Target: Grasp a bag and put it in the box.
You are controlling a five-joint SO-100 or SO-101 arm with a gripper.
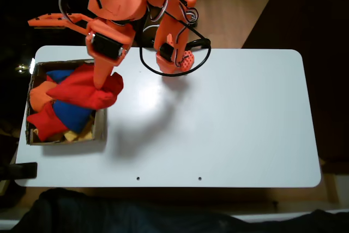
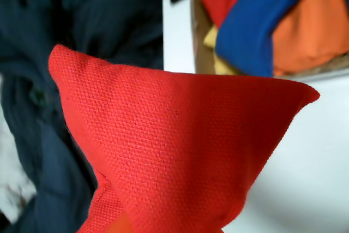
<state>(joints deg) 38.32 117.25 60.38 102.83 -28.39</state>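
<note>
A bright red bag [image 1: 87, 92] hangs in my gripper [image 1: 103, 83], which is shut on its upper edge. It hovers over the right wall of the brown cardboard box [image 1: 101, 126] at the table's left end in the fixed view. In the wrist view the red bag [image 2: 174, 151] fills the foreground, with the box [image 2: 198, 42] beyond it at top right. Inside the box lie a blue beanbag [image 1: 71, 114], an orange one [image 1: 38, 95], another red one [image 1: 46, 125] and a yellow one [image 1: 76, 133].
The white table [image 1: 229, 124] stretches open to the right of the box. A black cable loop [image 1: 203, 58] lies by the arm's base [image 1: 185, 61] at the far edge. Dark fabric [image 1: 109, 214] lies along the table's near side.
</note>
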